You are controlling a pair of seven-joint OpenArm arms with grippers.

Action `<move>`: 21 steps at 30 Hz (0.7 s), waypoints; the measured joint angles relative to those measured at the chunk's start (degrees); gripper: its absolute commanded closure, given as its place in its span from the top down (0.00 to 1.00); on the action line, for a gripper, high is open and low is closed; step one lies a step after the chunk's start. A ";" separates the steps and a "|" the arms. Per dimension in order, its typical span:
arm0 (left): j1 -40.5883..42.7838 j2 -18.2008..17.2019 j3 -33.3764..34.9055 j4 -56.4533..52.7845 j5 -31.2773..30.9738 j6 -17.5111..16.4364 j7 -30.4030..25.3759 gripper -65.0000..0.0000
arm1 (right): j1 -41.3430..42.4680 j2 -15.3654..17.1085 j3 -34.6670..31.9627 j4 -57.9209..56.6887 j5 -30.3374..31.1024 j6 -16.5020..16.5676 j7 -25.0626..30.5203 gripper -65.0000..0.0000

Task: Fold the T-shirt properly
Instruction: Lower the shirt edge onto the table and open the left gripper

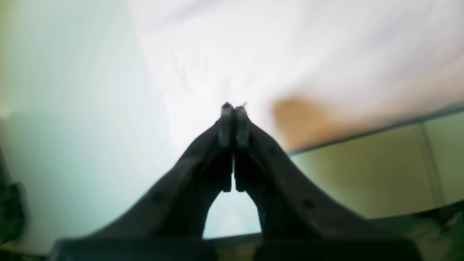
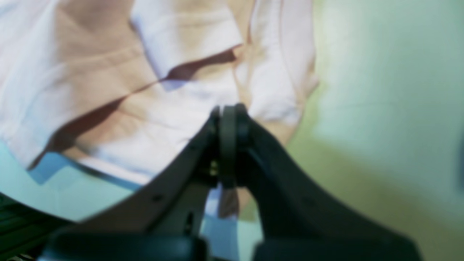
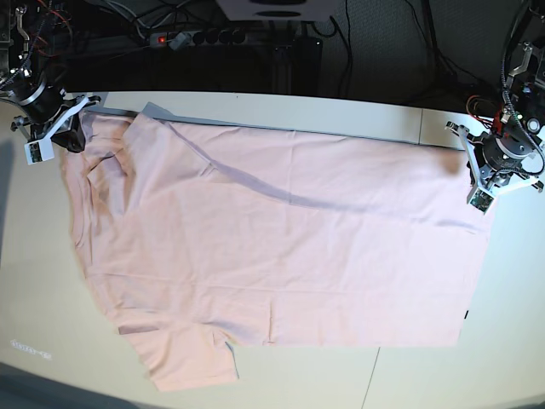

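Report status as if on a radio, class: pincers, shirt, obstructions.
Left pincer shut at shirt's far hem corner, right pincer shut at far shoulder. T-shirt on table, partly folded over and bunched at one end, plain side up. Nothing in the way.

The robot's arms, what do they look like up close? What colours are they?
Each end effector has two dark, almost black fingers that curve inward like a beak, seen on the left end effector and the right end effector. In the base view both wrists look round and silvery grey with small white blocks attached. Near the left arm, thin coloured wires and a tiny green light show.
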 measured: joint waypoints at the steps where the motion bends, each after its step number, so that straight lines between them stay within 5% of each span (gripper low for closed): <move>1: 0.00 0.17 -0.33 0.02 -0.61 -0.94 -0.04 0.00 | 0.00 0.00 0.00 0.00 0.00 0.00 0.00 0.00; 5: -0.15 0.28 -0.33 -0.44 -1.68 -1.73 -4.07 0.00 | 0.04 0.00 0.00 0.00 0.00 0.00 0.00 0.00; 21: -3.63 3.32 -0.44 -12.24 -3.67 -2.82 -3.48 0.00 | 0.37 -0.02 0.00 0.00 0.02 0.00 0.04 0.00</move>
